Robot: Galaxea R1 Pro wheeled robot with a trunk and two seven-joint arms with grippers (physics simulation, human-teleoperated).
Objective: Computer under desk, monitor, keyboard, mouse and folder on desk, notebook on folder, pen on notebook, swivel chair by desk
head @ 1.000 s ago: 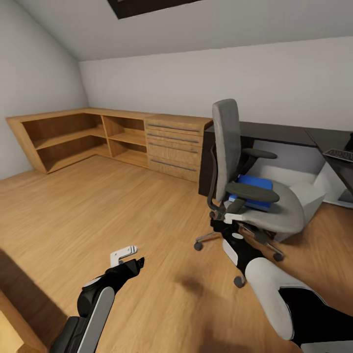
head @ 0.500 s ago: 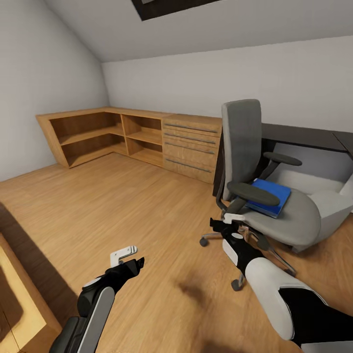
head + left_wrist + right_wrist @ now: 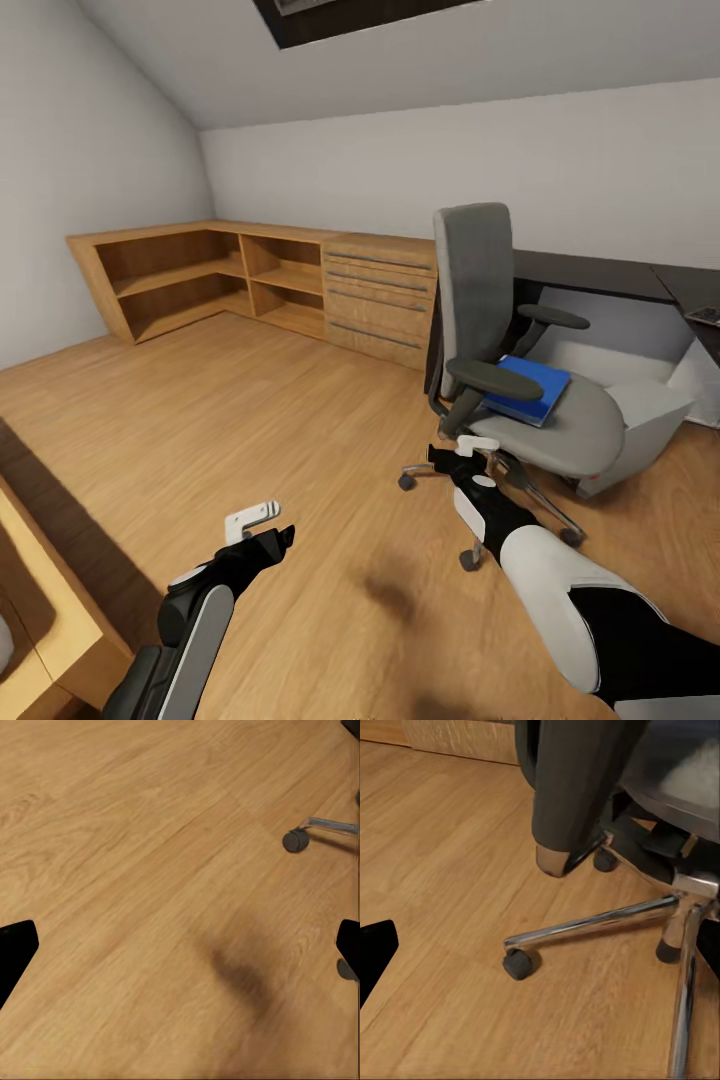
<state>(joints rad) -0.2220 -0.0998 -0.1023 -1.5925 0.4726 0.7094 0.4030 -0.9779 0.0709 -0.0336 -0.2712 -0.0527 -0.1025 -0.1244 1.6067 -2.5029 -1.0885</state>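
Both arms reached forward and low over the light wood floor (image 3: 250, 420). The left pincer (image 3: 262, 528), black with a white bracket on top, hung above bare planks with its fingers spread wide and nothing between them; in the left wrist view its dark fingertips (image 3: 16, 949) sat at opposite edges of the picture. The right pincer (image 3: 462, 458), on a white-and-black forearm, was held just in front of the swivel chair (image 3: 505, 360), under its near black armrest. Its fingers were likewise parted and held nothing, with the chrome five-star base (image 3: 607, 919) and a black caster (image 3: 517, 964) beyond them. The chair had a grey upholstered seat and a tall back. The flat, bright-blue folder (image 3: 528, 388) lay on the seat, just beyond the right pincer. Behind the chair ran the glossy black tabletop (image 3: 600, 275); far ahead of the left pincer stood low light-wood shelving (image 3: 250, 280) with drawers.
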